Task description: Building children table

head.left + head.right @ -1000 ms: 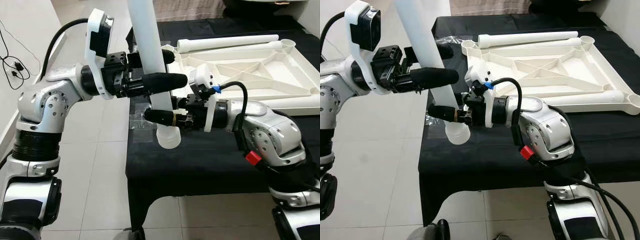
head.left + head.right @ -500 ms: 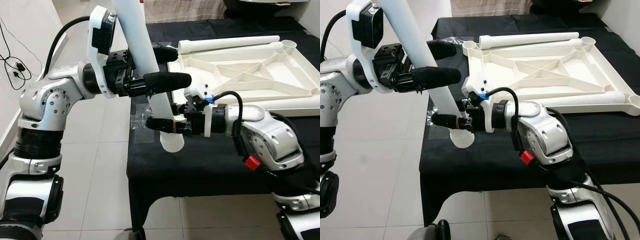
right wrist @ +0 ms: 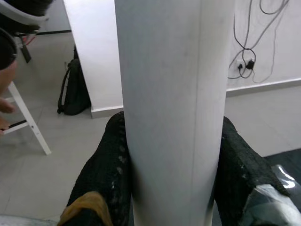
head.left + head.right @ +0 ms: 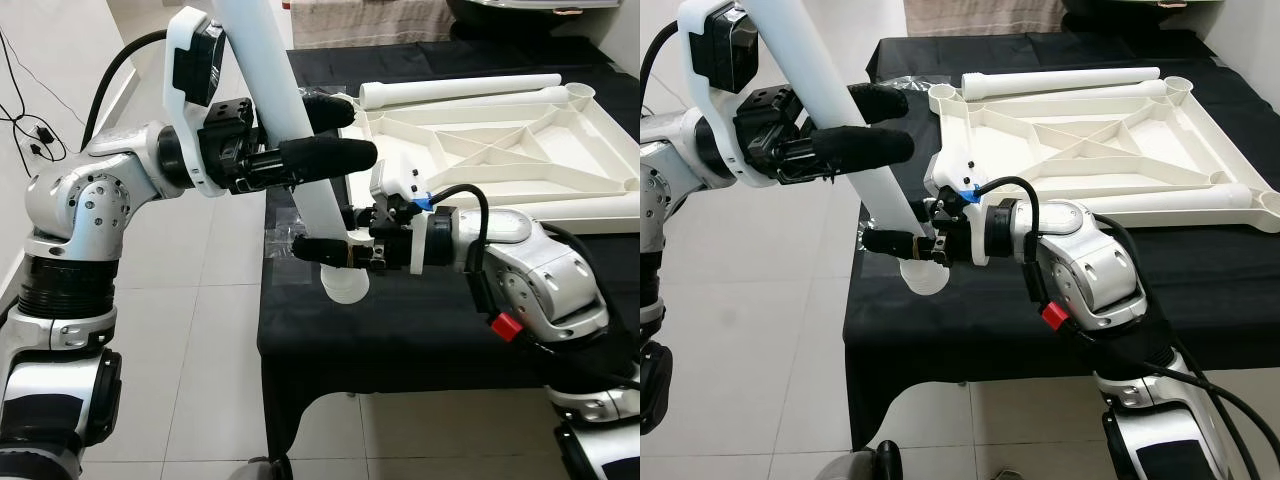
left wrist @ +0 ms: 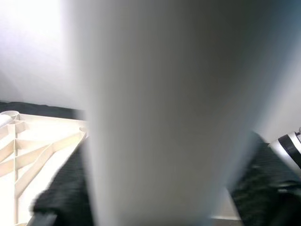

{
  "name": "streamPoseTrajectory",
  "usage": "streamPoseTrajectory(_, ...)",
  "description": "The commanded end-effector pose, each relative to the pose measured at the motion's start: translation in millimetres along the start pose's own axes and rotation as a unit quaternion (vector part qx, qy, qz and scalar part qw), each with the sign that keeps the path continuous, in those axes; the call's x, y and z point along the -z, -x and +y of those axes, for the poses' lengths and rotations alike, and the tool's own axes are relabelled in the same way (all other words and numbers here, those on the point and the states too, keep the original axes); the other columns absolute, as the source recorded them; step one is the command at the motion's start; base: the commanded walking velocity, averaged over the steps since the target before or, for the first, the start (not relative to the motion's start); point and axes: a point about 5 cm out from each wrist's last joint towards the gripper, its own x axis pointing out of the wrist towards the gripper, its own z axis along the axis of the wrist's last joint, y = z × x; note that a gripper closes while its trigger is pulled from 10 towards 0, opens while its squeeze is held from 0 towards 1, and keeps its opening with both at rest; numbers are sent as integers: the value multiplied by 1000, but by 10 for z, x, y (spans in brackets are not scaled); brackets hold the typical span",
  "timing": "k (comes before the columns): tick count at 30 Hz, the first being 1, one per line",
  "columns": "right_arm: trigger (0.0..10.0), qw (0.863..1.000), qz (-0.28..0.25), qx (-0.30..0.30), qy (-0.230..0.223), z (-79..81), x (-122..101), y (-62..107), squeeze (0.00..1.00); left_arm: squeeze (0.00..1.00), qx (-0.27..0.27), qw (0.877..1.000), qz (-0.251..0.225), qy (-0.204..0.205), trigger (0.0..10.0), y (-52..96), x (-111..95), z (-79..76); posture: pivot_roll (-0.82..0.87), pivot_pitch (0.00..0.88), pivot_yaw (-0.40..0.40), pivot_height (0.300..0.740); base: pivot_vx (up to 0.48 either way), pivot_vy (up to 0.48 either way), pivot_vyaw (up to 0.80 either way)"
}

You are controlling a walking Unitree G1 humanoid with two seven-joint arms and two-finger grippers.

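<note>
Held table leg: a white tube (image 4: 290, 130) tilted a little off upright, its flared lower end hanging just inside the left edge of the black-covered table (image 4: 420, 320) – over the table top
Left gripper (image 4: 335, 130): clenched on the leg's middle stretch, one black finger in front of the tube and one behind it; in the left wrist view the tube sits between the two black fingers (image 5: 61, 188)
Right gripper (image 4: 325, 250): clamped on the same leg near its lower end, just above the flare; the right wrist view shows both black fingers (image 3: 106, 165) pressed against the tube's sides
Table top: a white ribbed panel (image 4: 500, 150) lying underside-up on the far right part of the table, round sockets at its corners
Other legs: one white leg (image 4: 460, 88) lies along the panel's far edge, another (image 4: 590, 208) along its near edge, reaching the table's right edge
Plastic wrap: a clear crumpled sheet (image 4: 285, 240) on the table's left edge, beside the held leg's lower end
Wall side: a black cable (image 4: 25, 125) hangs down the white wall at the left
Room seen from the right wrist: a black bag (image 3: 75, 92) against a white wall, a white stand leg (image 3: 28, 122) on the floor – and cables (image 3: 251, 42) on the far wall
</note>
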Motion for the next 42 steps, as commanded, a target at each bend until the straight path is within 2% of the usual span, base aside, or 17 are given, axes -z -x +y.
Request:
streamPoseTrajectory(1,0,1000,-6,-16,10,61,-20,-26,0,0,11,1000,1,-4,0,-8,-68,-41,-33,163,49,740,0,0,0)
streamPoseTrajectory(15,0,1000,-19,-7,13,25,-48,-40,0,0,20,999,24,9,0,10,12,-71,-29,167,50,740,0,0,0)
streamPoseTrajectory(16,1529,1000,-24,7,10,5,-57,-46,0,0,17,1000,25,7,0,9,10,-67,-29,168,51,740,0,0,0)
streamPoseTrajectory(17,1529,1000,-24,7,10,5,-57,-46,0,0,17,1000,25,7,0,9,10,-67,-29,168,51,740,0,0,0)
streamPoseTrajectory(18,10000,1000,-29,-1,8,23,-58,-51,16,0,15,1000,26,2,0,8,5,-64,-27,168,50,740,0,0,0)
streamPoseTrajectory(19,10000,1000,-29,-1,8,23,-58,-51,16,0,15,1000,26,2,0,8,5,-64,-27,168,50,740,0,0,0)
streamPoseTrajectory(20,10000,999,-39,5,5,16,-67,-56,1000,0,8,1000,26,-5,0,8,-7,-53,-24,169,50,740,0,0,0)
streamPoseTrajectory(21,10000,999,-39,5,5,16,-67,-56,1000,0,8,1000,26,-5,0,8,-7,-53,-24,169,50,740,0,0,0)
streamPoseTrajectory(23,10000,999,-51,12,-3,-1,-66,-30,1000,0,-18,999,32,-34,3804,27,-59,1,-24,172,47,740,0,0,0)
streamPoseTrajectory(28,10000,998,-52,27,-7,-40,-45,16,1000,0,-44,997,38,-59,4863,65,-123,65,-24,175,45,740,0,0,0)
streamPoseTrajectory(29,10000,998,-43,38,-12,-67,12,84,1000,0,-71,993,50,-82,9020,115,-184,131,-22,180,45,740,0,0,0)
streamPoseTrajectory(37,10000,997,24,65,-37,-73,324,303,1000,0,-125,977,90,-150,10000,231,-443,301,-10,197,39,740,0,0,0)
streamPoseTrajectory(38,10000,994,63,70,-54,-32,512,360,698,0,-144,972,86,-167,10000,239,-631,399,-8,205,45,740,0,0,0)
streamPoseTrajectory(39,10000,993,73,70,-58,-17,562,360,498,0,-150,972,78,-165,10000,231,-674,437,-8,207,46,740,0,0,0)
streamPoseTrajectory(40,10000,993,78,70,-60,-11,586,356,110,0,-152,972,73,-163,10000,225,-690,457,-8,207,46,740,0,0,0)
streamPoseTrajectory(41,10000,993,76,68,-63,3,588,343,0,0,-152,973,72,-160,10000,215,-692,474,-10,212,47,740,0,0,0)
streamPoseTrajectory(42,10000,993,76,68,-63,3,588,343,0,0,-152,973,72,-160,10000,215,-692,474,-10,212,47,740,0,0,0)
